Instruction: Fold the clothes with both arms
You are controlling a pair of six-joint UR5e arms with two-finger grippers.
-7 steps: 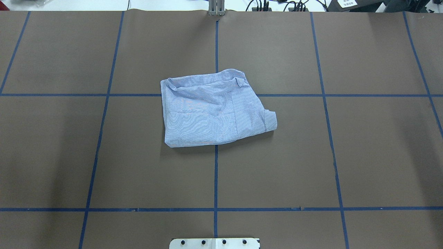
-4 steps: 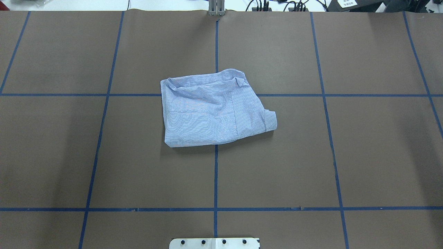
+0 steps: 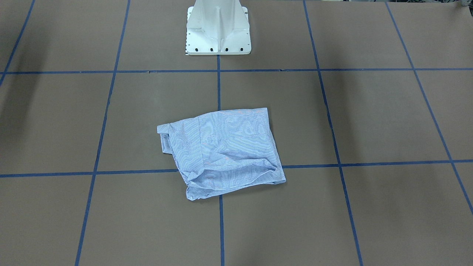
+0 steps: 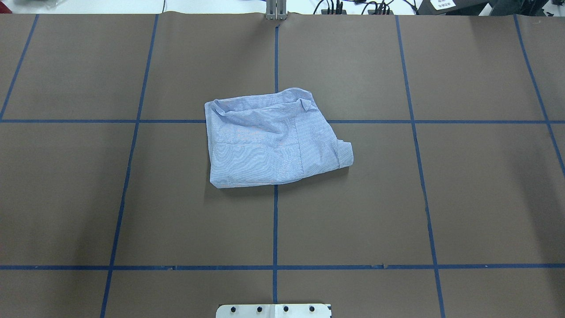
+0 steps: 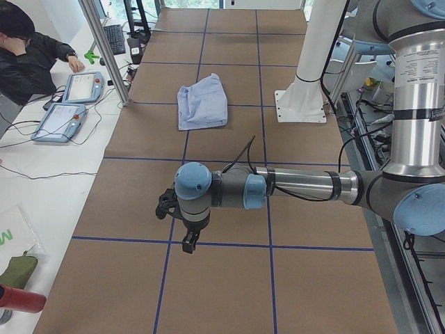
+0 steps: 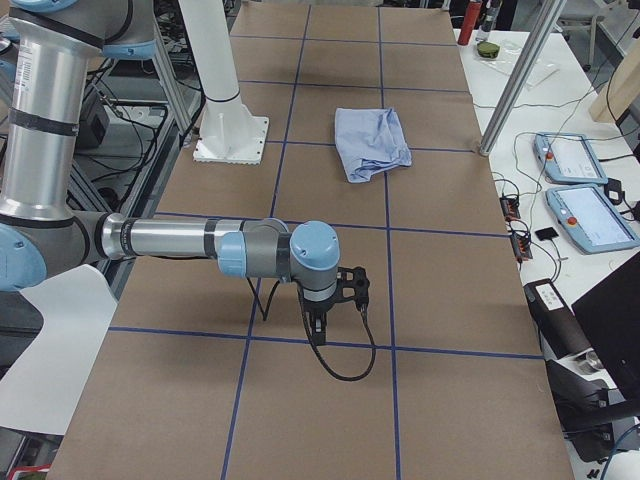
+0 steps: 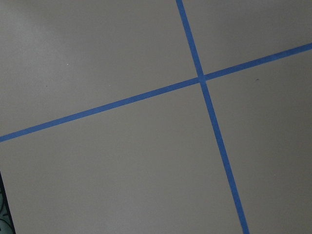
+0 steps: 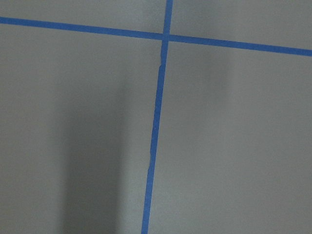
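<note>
Shirt (image 4: 265, 141) lies untouched; cannot tell whether left claw (image 5: 188, 243), right claw (image 6: 317, 332) are open.

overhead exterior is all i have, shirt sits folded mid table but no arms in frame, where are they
Observer: The left arm is stretched high over bare table beyond your left edge, the left end effector pointing down, clear of the shirt.
Operator: and the right one
Observer: The right arm mirrors it beyond your right edge; the right end effector hangs near a blue tape line.
Operator: open or shut
Observer: Cannot tell; both wrist views show only table and tape.
</note>
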